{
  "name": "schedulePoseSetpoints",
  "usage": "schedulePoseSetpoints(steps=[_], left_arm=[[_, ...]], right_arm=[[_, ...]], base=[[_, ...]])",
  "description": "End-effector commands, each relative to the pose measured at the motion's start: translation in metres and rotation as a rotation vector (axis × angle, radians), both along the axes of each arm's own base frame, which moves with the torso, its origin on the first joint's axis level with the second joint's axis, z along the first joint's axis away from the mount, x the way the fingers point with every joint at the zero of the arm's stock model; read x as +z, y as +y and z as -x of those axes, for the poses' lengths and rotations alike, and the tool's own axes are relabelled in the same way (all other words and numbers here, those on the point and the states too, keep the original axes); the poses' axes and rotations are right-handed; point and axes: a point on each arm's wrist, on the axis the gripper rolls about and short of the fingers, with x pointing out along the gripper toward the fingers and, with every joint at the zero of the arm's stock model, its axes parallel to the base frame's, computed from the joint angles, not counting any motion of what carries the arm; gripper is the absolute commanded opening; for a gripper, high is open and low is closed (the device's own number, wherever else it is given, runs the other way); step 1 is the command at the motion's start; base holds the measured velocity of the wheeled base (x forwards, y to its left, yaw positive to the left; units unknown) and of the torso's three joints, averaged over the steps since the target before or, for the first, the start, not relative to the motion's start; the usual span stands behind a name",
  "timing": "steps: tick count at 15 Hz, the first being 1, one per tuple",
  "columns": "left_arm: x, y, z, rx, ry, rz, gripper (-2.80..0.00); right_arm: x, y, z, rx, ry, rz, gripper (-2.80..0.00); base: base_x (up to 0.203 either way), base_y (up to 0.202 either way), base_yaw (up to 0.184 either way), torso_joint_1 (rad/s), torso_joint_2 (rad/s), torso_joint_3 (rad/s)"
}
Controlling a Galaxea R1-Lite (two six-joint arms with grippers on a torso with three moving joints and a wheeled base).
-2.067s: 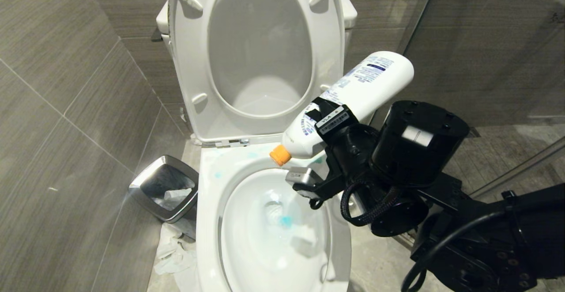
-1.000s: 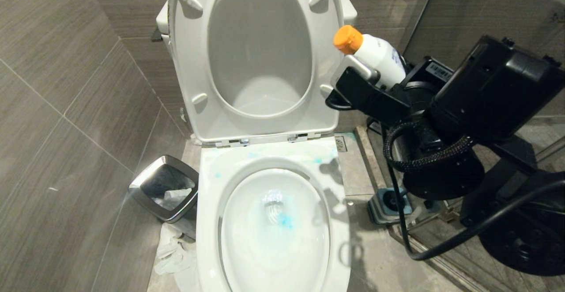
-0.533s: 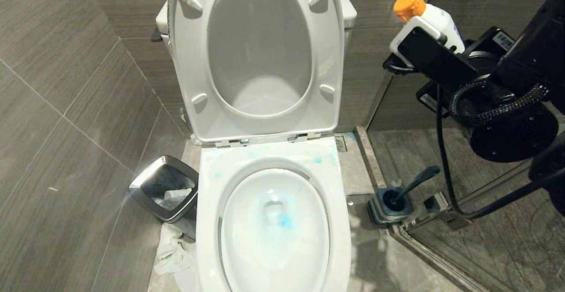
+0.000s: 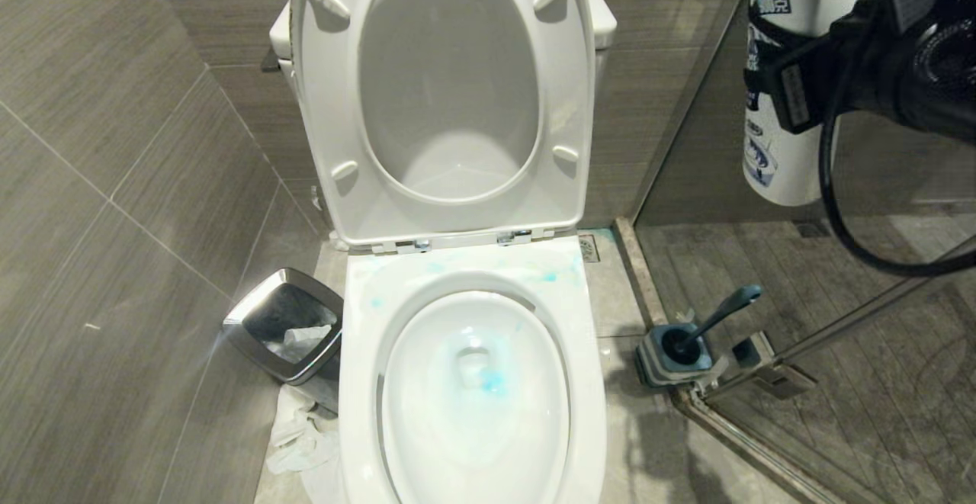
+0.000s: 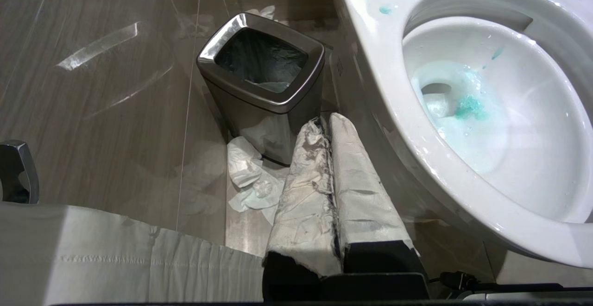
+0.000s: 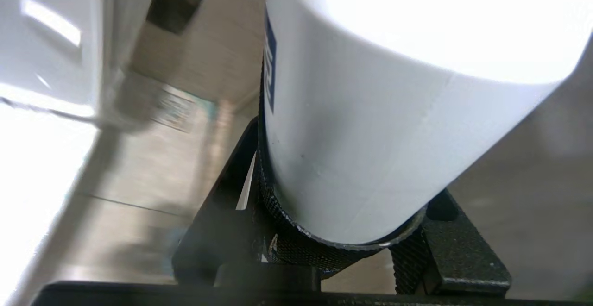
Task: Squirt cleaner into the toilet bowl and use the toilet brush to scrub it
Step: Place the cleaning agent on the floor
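Head view: right gripper (image 4: pixel 793 85) clamps cleaner bottle (image 4: pixel 778 146) above toilet brush (image 4: pixel 713 321); waste bin (image 4: pixel 284 325) flanks toilet bowl (image 4: pixel 358 351).

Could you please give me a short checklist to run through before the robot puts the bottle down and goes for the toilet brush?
1. Cleaner in the toilet bowl: ok, turquoise tint near the drain.
2. Cleaner bottle secure in the right gripper: ok, upright, fingers around its body.
3. Bottle cap closed: cannot tell, top out of view.
4. Toilet brush reachable: ok, standing in its holder on the floor right of the bowl.
5. Seat raised: ok.
6. Left gripper clear: ok, shut, beside the waste bin.
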Motion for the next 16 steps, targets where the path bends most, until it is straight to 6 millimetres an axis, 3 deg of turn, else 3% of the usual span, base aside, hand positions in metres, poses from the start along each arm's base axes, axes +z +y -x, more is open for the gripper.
schedulePoseSetpoints(steps=[1,6,12,16], left_arm=[[0.0,0.0,0.0,0.0,0.002,0.0,-2.8],[0.0,0.0,0.0,0.001,0.0,0.0,-2.8],[0.0,0.0,0.0,0.0,0.0,0.0,-2.8],[0.0,0.0,0.0,0.0,0.0,0.0,-2.8]], right_arm=[[0.008,-0.019,0.002,0.01,0.079,-0.205,-2.8],[0.018,-0.048,-0.001,0.212,0.143,-0.434,-2.8],[-0.002,-0.061,-0.02,0.196,0.171,-0.445,-2.8],[-0.025,-0.064,-0.045,0.188,0.045,-0.438,-2.8]], base=[[0.0,0.0,0.0,0.0,0.0,0.0],[0.0,0.0,0.0,0.0,0.0,0.0],[0.0,0.0,0.0,0.0,0.0,0.0],[0.0,0.0,0.0,0.0,0.0,0.0]])
